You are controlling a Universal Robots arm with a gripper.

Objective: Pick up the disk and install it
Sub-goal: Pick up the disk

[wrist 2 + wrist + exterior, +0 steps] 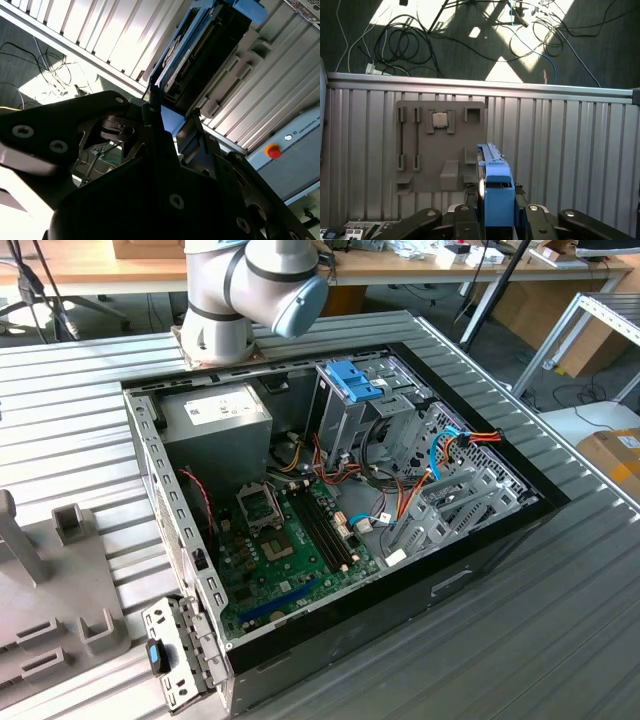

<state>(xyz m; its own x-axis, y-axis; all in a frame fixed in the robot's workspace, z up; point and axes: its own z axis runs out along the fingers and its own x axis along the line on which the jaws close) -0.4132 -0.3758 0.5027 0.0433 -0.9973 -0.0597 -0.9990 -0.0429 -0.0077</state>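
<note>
- Across the middle of the ribbed metal surface [560, 620] sits the open computer case [470, 570], and I can see its green board, cabling and drive cage from above.
- At the surface's edge behind the case stands the arm [250, 290] on its base.
- Just inside the edge that borders the floor lies a grey fixture plate [420, 145]. Loose cables [420, 30] trail on the floor beyond that edge.
- Over the surface beside that plate I have the end effector [496, 225], its black fingers closed tight on either flat side of the disk [497, 192].
- The disk stands on edge in that grip, its blue carrier end nearest the wrist. Its far end hangs well above the height of the plate's raised blocks and does not touch them.
- On top of the case's drive cage is a light-blue ribbed latch [352, 380].
- Near the surface's front edge, just beside the case's corner, lies a perforated metal bracket [180, 660] with a small blue clip [155, 655].
- In one pocket of the fixture plate rests a small square chip [439, 120].
</note>
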